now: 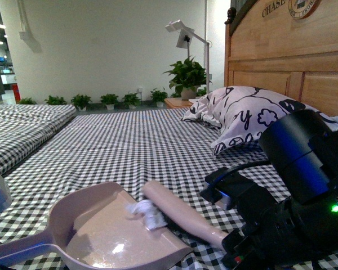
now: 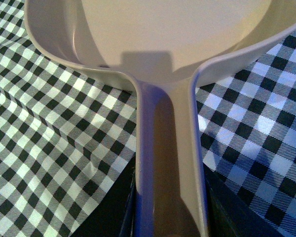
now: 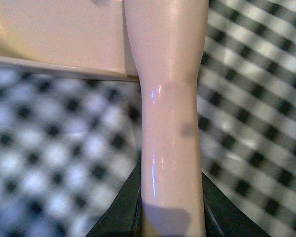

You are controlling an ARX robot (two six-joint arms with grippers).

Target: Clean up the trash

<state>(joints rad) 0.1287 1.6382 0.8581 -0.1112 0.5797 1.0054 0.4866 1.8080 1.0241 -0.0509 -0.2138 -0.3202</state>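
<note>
Our left fingers (image 2: pixel 170 224) are gripping the dustpan (image 1: pixel 96 230) handle. Our right fingers (image 3: pixel 170 217) are clasping a pink brush handle (image 1: pixel 183 216), its end touching the trash (image 1: pixel 146 212) at the pan's edge.

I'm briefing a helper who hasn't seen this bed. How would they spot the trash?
On the checkered bed sheet, find the pinkish dustpan near the front. The trash is the small crumpled white wad at its mouth, against a pink brush handle.
</note>
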